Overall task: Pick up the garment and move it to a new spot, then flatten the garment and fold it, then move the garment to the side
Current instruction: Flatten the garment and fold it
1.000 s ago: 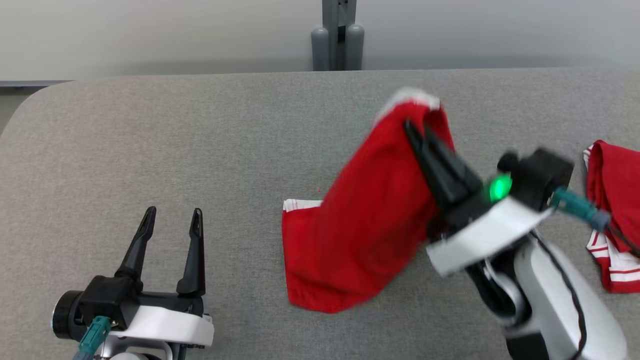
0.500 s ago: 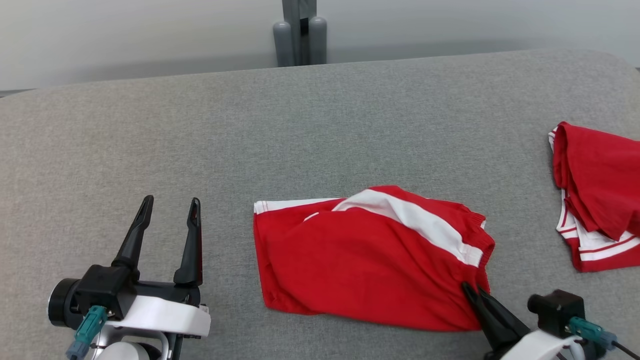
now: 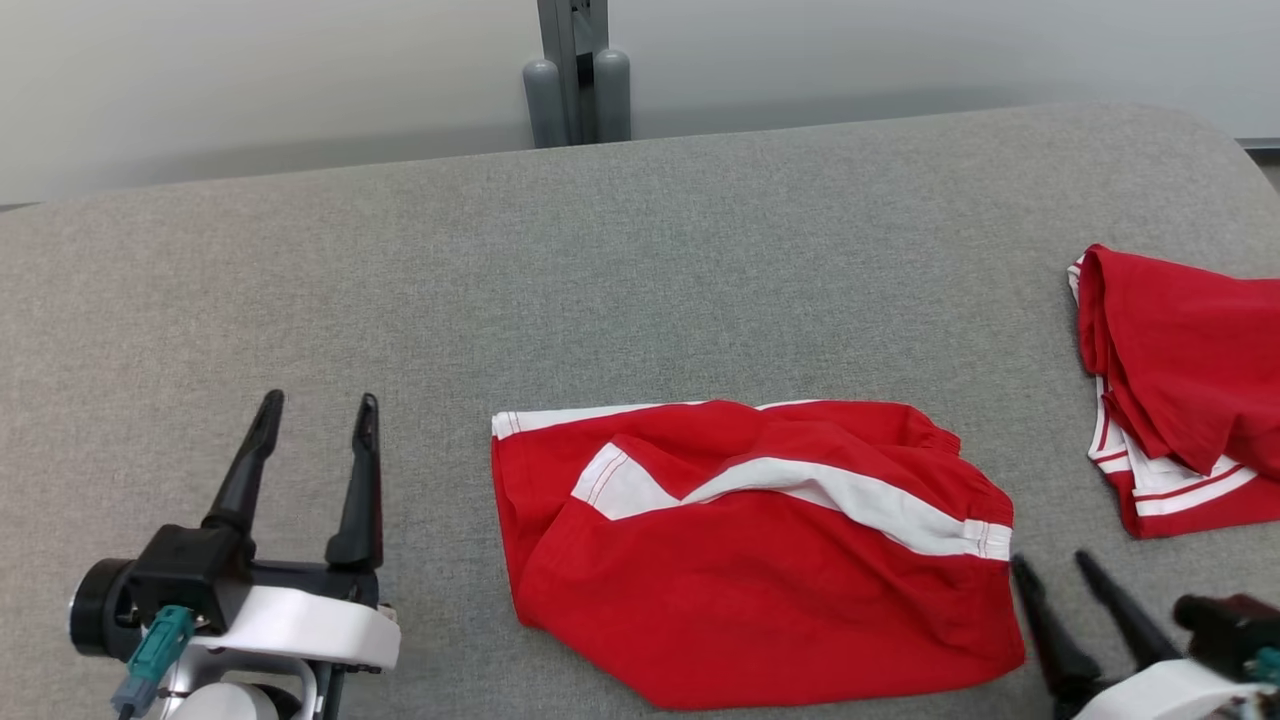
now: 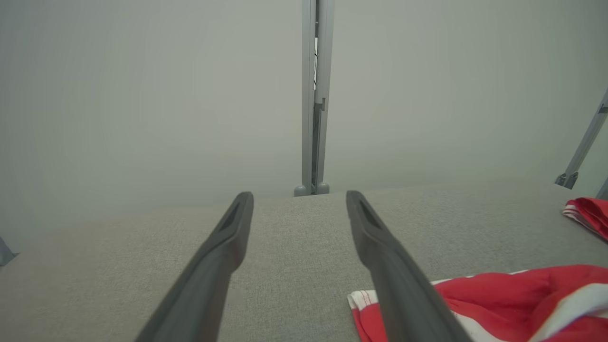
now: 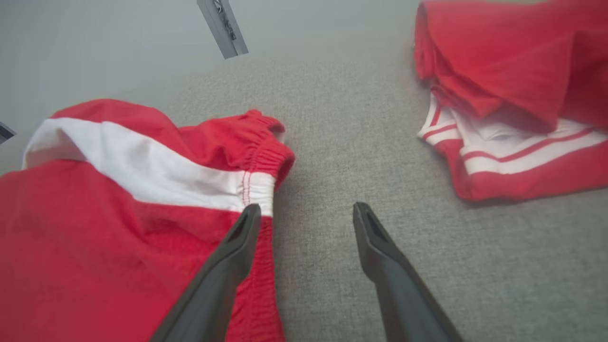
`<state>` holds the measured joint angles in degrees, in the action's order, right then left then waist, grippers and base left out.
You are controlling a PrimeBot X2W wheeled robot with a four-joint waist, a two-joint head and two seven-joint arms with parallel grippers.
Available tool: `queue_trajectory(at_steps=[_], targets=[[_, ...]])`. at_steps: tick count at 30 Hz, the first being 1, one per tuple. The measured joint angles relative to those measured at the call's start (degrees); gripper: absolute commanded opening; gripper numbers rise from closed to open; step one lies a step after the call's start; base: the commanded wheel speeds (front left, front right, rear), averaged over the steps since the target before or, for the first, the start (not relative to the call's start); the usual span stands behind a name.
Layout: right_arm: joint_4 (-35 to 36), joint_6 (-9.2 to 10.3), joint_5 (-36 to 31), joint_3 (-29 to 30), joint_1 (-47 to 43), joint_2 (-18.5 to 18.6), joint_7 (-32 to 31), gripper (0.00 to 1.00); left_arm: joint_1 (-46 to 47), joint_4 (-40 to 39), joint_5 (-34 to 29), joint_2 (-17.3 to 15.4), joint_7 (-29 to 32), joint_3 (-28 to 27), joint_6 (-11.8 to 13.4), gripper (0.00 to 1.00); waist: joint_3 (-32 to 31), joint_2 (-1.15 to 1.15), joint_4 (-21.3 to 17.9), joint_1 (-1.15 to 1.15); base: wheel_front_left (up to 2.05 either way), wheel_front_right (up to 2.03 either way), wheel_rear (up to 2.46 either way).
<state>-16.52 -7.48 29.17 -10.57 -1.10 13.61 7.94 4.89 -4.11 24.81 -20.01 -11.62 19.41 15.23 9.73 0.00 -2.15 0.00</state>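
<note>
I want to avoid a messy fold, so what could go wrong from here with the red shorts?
The shorts lie rumpled, white stripe doubled over; folding now may lock in creases. The open right gripper sits right at the waistband edge; closing might pinch only one layer. Another red garment lies close on the right; they could tangle.

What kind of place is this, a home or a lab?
Likely a lab or test station: a grey fabric-covered table, a plain wall with a metal post, and red shorts plus a second red garment.
</note>
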Motion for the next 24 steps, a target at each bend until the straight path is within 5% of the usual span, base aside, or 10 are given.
queue_trajectory(at_steps=[6,11,16,24], targets=[[5.6,-0.01,-5.2,9.3,0.9,0.3,2.2,1.0,-1.0,-0.8,0.1,-0.8,0.0,-1.3,1.3,1.0,-0.8,0.0,-0.3,0.0,0.0,0.0,0.0],[14.9,0.0,-10.0,14.6,3.9,-3.3,3.0,1.0,-1.0,-2.4,-0.1,-1.4,0.1,-1.8,2.1,1.0,-1.2,0.0,-0.4,0.0,0.0,0.0,0.0],[21.7,0.0,-15.0,11.3,5.4,-6.7,-0.7,1.0,-1.0,-3.7,-0.7,-2.2,0.9,-1.5,2.6,1.0,-1.7,0.0,0.0,0.0,0.0,0.0,0.0],[23.1,-0.01,-16.6,6.1,1.0,-9.7,-3.6,1.0,-3.9,-4.9,-0.9,-1.7,0.7,-0.5,3.5,1.0,-3.8,0.0,0.9,0.0,0.0,0.0,0.0]])
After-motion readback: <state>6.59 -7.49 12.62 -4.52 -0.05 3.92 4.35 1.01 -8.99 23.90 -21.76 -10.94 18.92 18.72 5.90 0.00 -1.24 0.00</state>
